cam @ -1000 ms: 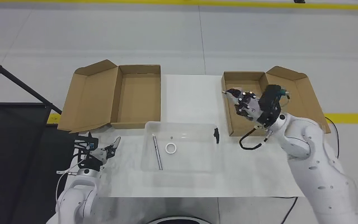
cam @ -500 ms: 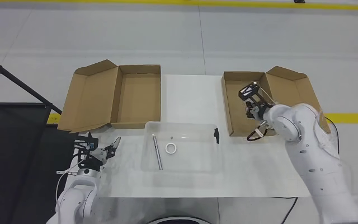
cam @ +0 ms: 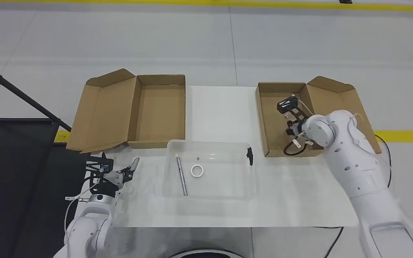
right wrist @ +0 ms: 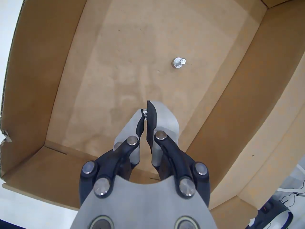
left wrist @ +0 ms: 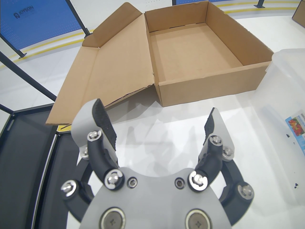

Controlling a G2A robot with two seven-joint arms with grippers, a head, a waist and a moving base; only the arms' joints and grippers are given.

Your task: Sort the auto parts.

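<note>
So in the last second the right arm swung its wrist around over the right-hand brown cardboard box with the open lid flap (cam: 271, 109), which sits at about 2 o'clock on the white table (cam: 219, 109). The right gripper (cam: 293, 128) used to hang toward that box's 10 o'clock corner with the wrist lying out sideways, and now it's tipped nose-down nearer the middle of the box. The left arm hasn't budged at all. On the right wrist cam the claw is squeezed almost completely closed, with a tiny silver metal fastener (right wrist: 144, 113) pinched right at the fingertips over the box floor. A second part, a short silver flanged bolt (right wrist: 178, 62), lies loose on that same floor, near the tips but not touching them. The left gripper (cam: 117, 177) sits out at the table's 8 o'clock, fingers spread wide with nothing between them. The left-hand brown cardboard box (cam: 158, 109), flap folded out, is at 10 o'clock. The clear plastic tray (cam: 226, 187) is at 6 o'clock. In it, a thin grey metal rod (cam: 181, 174) lies along the 9 o'clock side, a small white ring (cam: 197, 171) is just beside the rod, and a small black clip (cam: 249, 155) is by the wall at 2 o'clock.
</note>
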